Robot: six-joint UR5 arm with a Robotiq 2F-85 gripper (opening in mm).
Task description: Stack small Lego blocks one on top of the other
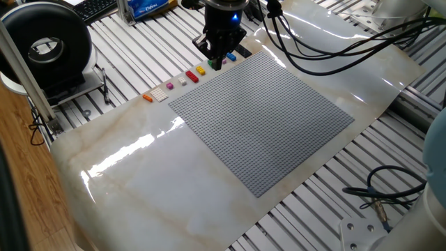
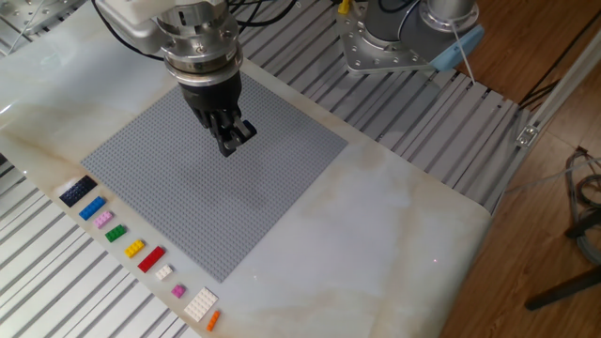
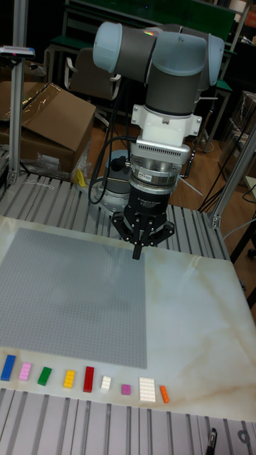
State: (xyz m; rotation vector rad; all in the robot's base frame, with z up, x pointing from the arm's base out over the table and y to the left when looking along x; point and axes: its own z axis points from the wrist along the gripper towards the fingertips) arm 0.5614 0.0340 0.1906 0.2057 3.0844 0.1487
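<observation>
the robot's gripper (image 2: 233,139) hung above the grey baseplate (image 2: 188,178) on the marble bench (image 2: 376,225), its fingers (image 3: 136,250) pressed together and carrying nothing. the small lego blocks lay in a row along the bench edge just beside the baseplate, well apart from the gripper: the black block (image 2: 77,191) at one end, the blue block (image 2: 91,208) next, then the pink block (image 2: 102,219). green, yellow, red, white and orange bricks continued the line toward the bench corner.
</observation>
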